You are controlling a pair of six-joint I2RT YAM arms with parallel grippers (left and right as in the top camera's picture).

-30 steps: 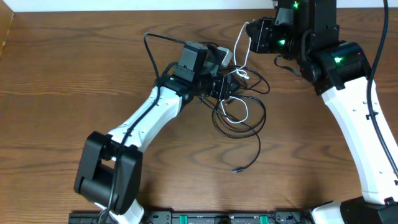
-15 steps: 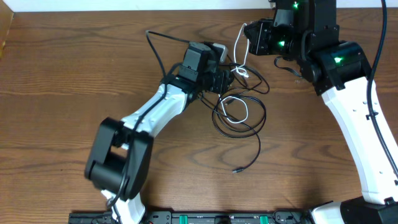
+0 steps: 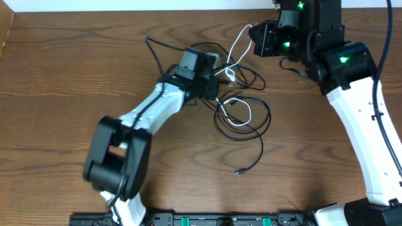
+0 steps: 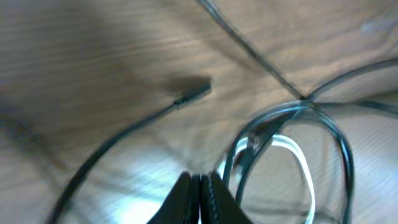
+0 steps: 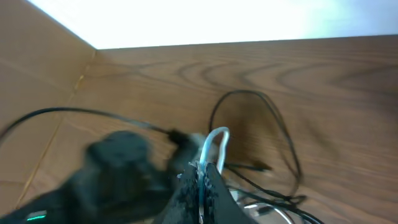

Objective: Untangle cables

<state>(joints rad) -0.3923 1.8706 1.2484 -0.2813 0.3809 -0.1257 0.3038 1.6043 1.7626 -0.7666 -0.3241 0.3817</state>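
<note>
near: loose black plug (image 3: 239, 171) lies free. mid: black cables (image 3: 260, 135) looped, knot by left gripper (image 3: 217, 85), jaws pressed together, can't tell on what. far: right gripper (image 3: 252, 31) pinches white cable (image 3: 233, 53), tauter than 1 s ago, so it's starting to pull clear.

The left arm (image 3: 154, 110) and right arm (image 3: 364, 132) have white links and black joints; left gripper (image 4: 200, 182) and right gripper (image 5: 203, 173) are black. Green lights (image 3: 342, 61) dot the right arm.
</note>
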